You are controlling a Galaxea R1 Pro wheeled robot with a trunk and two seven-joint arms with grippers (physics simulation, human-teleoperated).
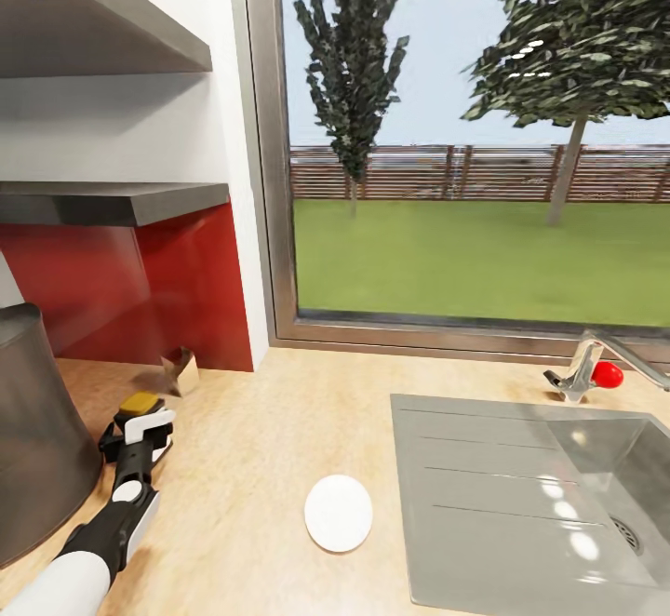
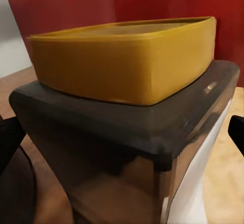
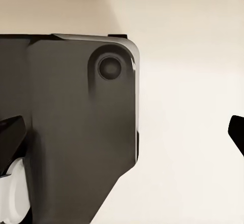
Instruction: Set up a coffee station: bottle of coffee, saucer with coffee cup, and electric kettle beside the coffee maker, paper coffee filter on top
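The bottle of coffee (image 1: 140,404), dark with a gold-yellow cap, stands on the light-wood kitchen countertop (image 1: 251,430) at the left. My left gripper (image 1: 141,422) is open with a finger on either side of it. The left wrist view has the bottle (image 2: 127,107) very close, its white label on one side and a dark fingertip (image 2: 7,137) at the edge. A tall dark grey body, seemingly the coffee maker (image 1: 28,430), rises just left of the bottle. The white saucer (image 1: 338,512) lies bare near the front edge. A small folded paper coffee filter (image 1: 181,369) sits against the red wall. My right gripper (image 3: 122,132) is open over a dark panel.
An inset steel sink (image 1: 521,495) with a drainboard takes up the right of the counter, with a tap and red knob (image 1: 596,374) behind it. A large window (image 1: 465,179) runs along the back. Two grey shelves (image 1: 112,202) hang over the left end above the red backsplash.
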